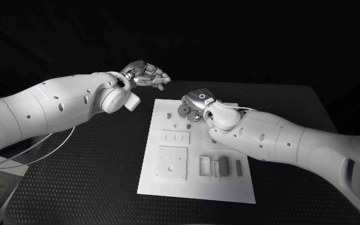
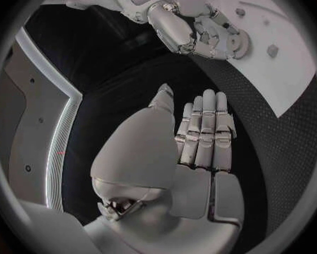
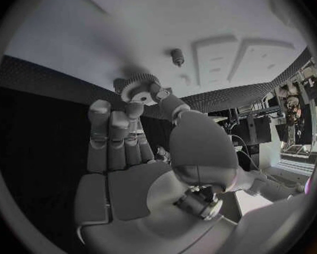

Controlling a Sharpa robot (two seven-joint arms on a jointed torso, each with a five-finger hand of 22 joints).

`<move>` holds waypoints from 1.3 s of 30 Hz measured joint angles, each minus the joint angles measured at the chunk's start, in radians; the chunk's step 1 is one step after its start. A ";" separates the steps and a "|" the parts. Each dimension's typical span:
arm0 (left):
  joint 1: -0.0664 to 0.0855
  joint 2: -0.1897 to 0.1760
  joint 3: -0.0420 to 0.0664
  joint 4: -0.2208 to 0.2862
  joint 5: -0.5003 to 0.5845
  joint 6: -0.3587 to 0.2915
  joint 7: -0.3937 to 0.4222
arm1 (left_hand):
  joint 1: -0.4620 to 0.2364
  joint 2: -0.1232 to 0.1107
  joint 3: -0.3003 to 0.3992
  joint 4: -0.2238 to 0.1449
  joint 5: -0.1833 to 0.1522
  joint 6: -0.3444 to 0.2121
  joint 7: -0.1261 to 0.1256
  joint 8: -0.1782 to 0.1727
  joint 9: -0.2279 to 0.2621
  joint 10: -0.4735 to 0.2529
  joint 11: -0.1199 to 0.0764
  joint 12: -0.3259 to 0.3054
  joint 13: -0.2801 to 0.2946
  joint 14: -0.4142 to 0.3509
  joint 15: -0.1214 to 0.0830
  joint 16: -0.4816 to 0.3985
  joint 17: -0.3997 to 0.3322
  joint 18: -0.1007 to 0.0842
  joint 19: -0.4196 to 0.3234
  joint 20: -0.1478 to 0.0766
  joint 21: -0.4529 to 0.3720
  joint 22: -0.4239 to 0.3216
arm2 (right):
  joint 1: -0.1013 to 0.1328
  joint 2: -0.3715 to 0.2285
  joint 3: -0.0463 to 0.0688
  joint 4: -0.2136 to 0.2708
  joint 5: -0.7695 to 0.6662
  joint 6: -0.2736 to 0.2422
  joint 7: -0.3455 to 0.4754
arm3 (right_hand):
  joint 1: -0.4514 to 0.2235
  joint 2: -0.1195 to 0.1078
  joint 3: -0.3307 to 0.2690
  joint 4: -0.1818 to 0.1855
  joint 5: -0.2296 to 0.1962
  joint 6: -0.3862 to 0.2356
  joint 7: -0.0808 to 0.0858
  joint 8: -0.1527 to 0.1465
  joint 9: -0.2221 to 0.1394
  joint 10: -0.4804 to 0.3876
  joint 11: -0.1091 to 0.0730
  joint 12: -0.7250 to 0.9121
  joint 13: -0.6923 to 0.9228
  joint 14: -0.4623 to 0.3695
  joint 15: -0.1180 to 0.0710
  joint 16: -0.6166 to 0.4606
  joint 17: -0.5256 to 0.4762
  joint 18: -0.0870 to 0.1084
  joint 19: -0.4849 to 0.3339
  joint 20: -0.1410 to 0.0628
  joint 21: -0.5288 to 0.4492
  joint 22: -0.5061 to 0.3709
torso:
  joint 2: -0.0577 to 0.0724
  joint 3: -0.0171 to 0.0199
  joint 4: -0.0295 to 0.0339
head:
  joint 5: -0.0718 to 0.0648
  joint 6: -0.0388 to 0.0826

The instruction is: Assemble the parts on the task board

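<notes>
Gear (image 3: pixel 139 88) sits pinched at the right hand's (image 1: pixel 196 105) fingertips, over the board's (image 1: pixel 196 154) twelve o'clock end; left hand (image 1: pixel 148 75) hovers spread, empty, at ten o'clock.

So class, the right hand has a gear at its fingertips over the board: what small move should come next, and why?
Probably lower the gear onto the small peg nearby on the task board. The right hand pinches the gear just above the board, not yet seated; the left hand holds nothing, its fingers straight, off the board.

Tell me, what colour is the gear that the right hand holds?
The gear is grey, pinched by the right hand; the right wrist view shows it best.
</notes>
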 measured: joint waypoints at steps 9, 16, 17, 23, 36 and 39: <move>0.000 0.000 0.000 0.000 0.000 0.000 0.000 | 0.000 0.000 0.000 0.000 0.000 0.000 0.000 0.000 0.000 0.000 0.000 0.000 0.000 0.000 0.000 0.000 0.000 0.000 0.000 0.000 0.000 0.000 | -0.002 0.002 0.000 -0.002 0.010 0.001 0.009 | 0.008 0.000 -0.003 -0.003 0.000 -0.022 0.022 -0.023 -0.005 -0.011 0.011 0.000 -0.003 -0.003 0.003 -0.005 0.001 0.000 -0.002 0.002 -0.007 0.000 | 0.000 0.0000 0.0000 | 0.002 -0.002; 0.000 0.000 0.000 0.001 0.000 0.000 0.000 | 0.000 0.000 0.000 0.000 0.000 0.000 0.000 0.000 0.001 0.000 0.000 0.000 0.000 0.000 0.000 0.000 0.001 0.000 0.000 0.000 0.000 0.000 | -0.002 0.005 0.000 -0.005 0.021 0.008 0.014 | 0.011 -0.003 -0.003 -0.003 0.000 -0.056 0.026 -0.049 -0.020 -0.020 0.020 0.000 -0.004 -0.006 0.013 -0.008 0.004 0.000 -0.004 0.004 -0.012 0.000 | 0.000 0.0000 -0.0004 | 0.002 -0.003; 0.000 0.000 0.000 0.001 0.000 0.000 0.000 | 0.000 0.000 0.000 0.000 0.000 0.000 0.000 0.000 0.001 0.000 0.000 0.000 0.000 0.000 0.000 0.000 0.001 0.000 0.000 0.000 0.000 0.000 | -0.002 0.005 0.000 -0.005 0.022 0.009 0.015 | 0.010 -0.003 -0.003 -0.003 0.000 -0.056 0.027 -0.050 -0.022 -0.022 0.022 0.000 -0.004 -0.008 0.014 -0.009 0.004 0.000 -0.005 0.005 -0.014 0.000 | 0.000 0.0000 -0.0004 | 0.002 -0.003; 0.000 -0.001 0.000 0.002 0.000 0.000 -0.001 | 0.000 0.000 0.000 0.000 0.000 0.000 0.000 0.000 0.001 0.000 0.000 0.000 0.000 0.000 0.000 0.000 0.001 0.000 0.000 0.000 0.000 0.000 | -0.001 0.004 0.000 -0.007 0.031 0.014 0.018 | 0.013 -0.007 -0.003 -0.003 0.000 -0.065 0.029 -0.052 -0.022 -0.028 0.027 0.000 -0.004 -0.012 0.018 -0.009 0.005 0.000 -0.007 0.007 -0.015 0.000 | 0.000 0.0002 -0.0004 | 0.002 -0.004; 0.001 -0.002 0.000 0.003 0.000 0.000 -0.001 | 0.000 0.000 0.000 0.000 0.000 0.000 0.000 0.000 0.001 0.000 0.000 0.000 0.001 0.000 0.000 0.000 0.001 0.000 0.000 0.000 0.000 0.000 | -0.001 -0.005 0.001 -0.003 0.039 0.016 0.022 | 0.009 -0.012 -0.003 -0.003 0.000 -0.068 0.033 -0.046 -0.020 -0.029 0.029 0.000 -0.004 -0.013 0.020 -0.009 0.008 0.000 -0.009 0.009 -0.015 0.000 | 0.000 0.0005 -0.0012 | 0.002 -0.004; 0.001 -0.003 0.000 0.003 0.000 0.000 -0.001 | 0.000 0.000 0.000 0.000 0.000 0.000 0.000 0.000 0.001 0.000 0.000 0.000 0.001 0.000 0.000 0.000 0.001 0.000 0.000 0.000 0.000 0.000 | -0.001 -0.008 0.001 0.000 0.039 0.016 0.022 | 0.009 -0.012 -0.003 -0.003 0.000 -0.068 0.034 -0.043 -0.018 -0.029 0.029 0.000 -0.004 -0.013 0.020 -0.009 0.009 0.000 -0.009 0.009 -0.015 0.000 | 0.000 0.0005 -0.0012 | 0.002 -0.004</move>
